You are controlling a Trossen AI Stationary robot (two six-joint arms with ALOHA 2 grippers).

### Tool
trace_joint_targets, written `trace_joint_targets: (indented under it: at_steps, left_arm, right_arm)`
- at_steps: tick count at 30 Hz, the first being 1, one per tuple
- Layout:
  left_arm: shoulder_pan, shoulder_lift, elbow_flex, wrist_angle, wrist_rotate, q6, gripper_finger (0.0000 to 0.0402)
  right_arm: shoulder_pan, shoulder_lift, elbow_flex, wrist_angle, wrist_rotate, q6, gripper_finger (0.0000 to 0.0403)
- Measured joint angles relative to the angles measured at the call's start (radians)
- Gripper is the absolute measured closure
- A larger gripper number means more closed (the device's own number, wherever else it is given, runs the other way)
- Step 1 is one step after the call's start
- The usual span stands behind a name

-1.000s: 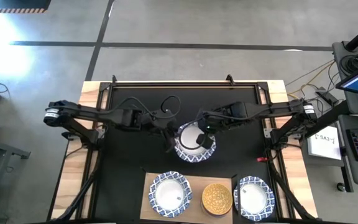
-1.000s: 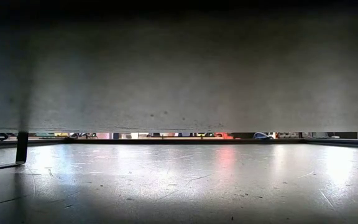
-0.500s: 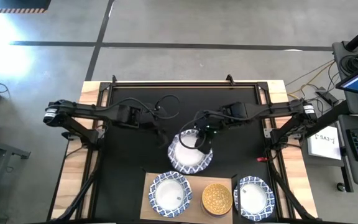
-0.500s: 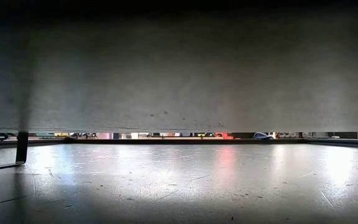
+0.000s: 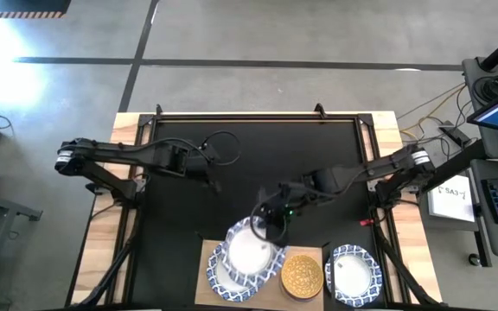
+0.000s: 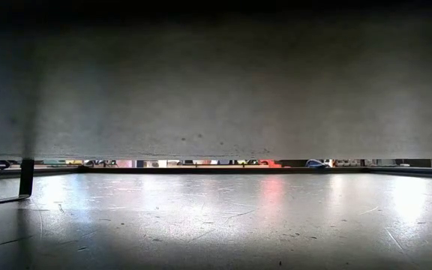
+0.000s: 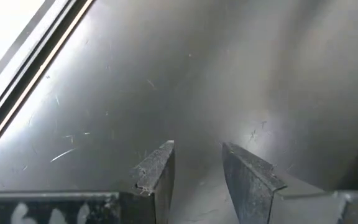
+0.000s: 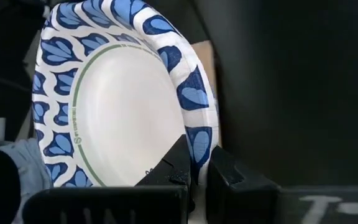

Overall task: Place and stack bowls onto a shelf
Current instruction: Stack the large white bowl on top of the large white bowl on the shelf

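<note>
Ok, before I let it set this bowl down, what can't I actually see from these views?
- Bowl on the shelf under the carried bowl: high view, mostly covered by it; contact can't be told.
- Low view: a grey surface fills most of it; no bowls or arms show.
- Left hand: its wrist view shows only bare mat.
- Right hand: both fingers show, pinching the bowl's rim.
- Right patterned bowl: whole, just above the high view's bottom edge.

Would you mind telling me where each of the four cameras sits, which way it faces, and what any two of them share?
High view: overhead, looking straight down; both arms, the shelf, the right gripper carrying a white bowl.
Low view: at table height, facing the room; no arm shows.
Left wrist view: on the left arm, facing the bare black mat; the left gripper open, empty.
Right wrist view: on the right arm; fingers pinch the bowl's blue rim.
Shared: high and right wrist views show that bowl.
</note>
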Motion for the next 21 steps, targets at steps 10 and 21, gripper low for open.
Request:
trace_joint_targets:
  at_steps: [10,21]
  left_arm:
    - [-0.001,-0.091,0.0,-0.01,-0.002,-0.016,0.0285]
    - [-0.012,-0.152,-0.001,-0.017,-0.014,-0.018,0.0285]
  right_arm:
    - [0.061,0.11,0.0,0.149,0.005,-0.003,0.0394]
    - [0.06,0.175,0.0,0.197,0.007,-0.053,0.0394]
